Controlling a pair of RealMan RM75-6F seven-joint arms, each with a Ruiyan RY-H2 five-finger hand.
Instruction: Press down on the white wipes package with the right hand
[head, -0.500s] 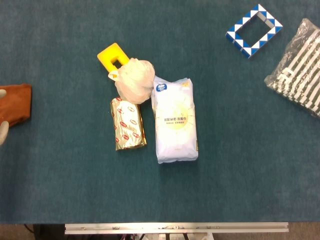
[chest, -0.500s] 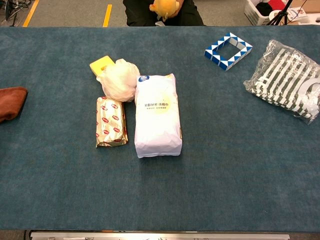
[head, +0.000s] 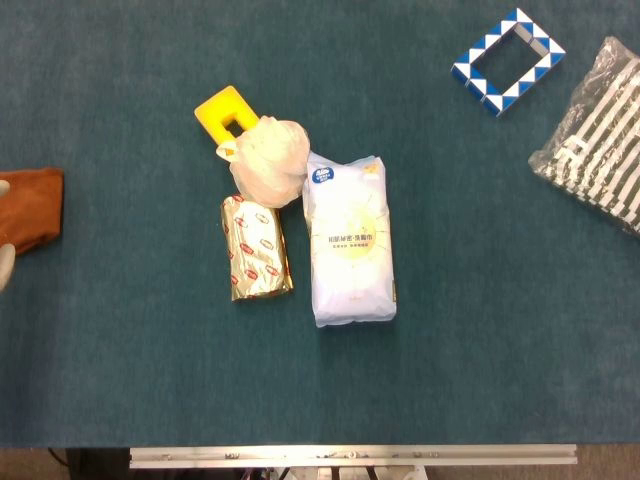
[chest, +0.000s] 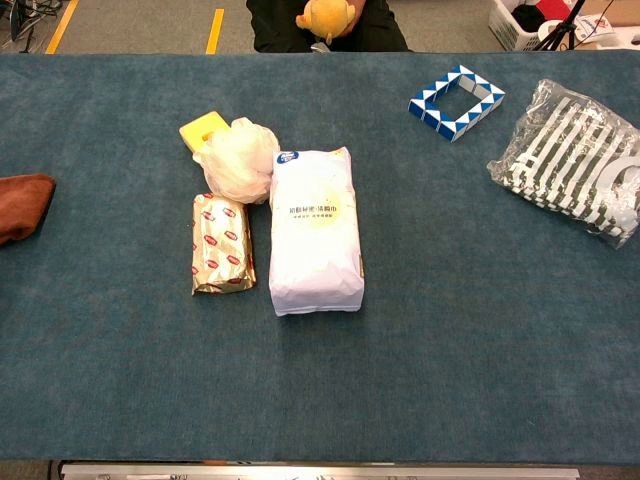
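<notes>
The white wipes package (head: 350, 240) lies flat at the middle of the teal table, its long side running front to back; the chest view shows the same package (chest: 316, 230). Nothing touches it. My right hand is in neither view. Of my left hand (head: 3, 264) only two pale fingertips show at the left edge of the head view, one over the upper part of a brown cloth (head: 30, 208) and one just below it, far from the package. How its fingers stand is hidden.
A gold foil pack (head: 256, 247) lies right beside the package's left side. A crumpled plastic bag (head: 268, 160) and a yellow block (head: 226, 112) sit behind it. A blue-and-white puzzle ring (head: 508, 62) and a striped bag (head: 600, 140) are at the back right.
The left hand has drawn back to the left: the upper pale fingertip by the brown cloth shows slightly less in the head view. The package and other objects have not moved.
</notes>
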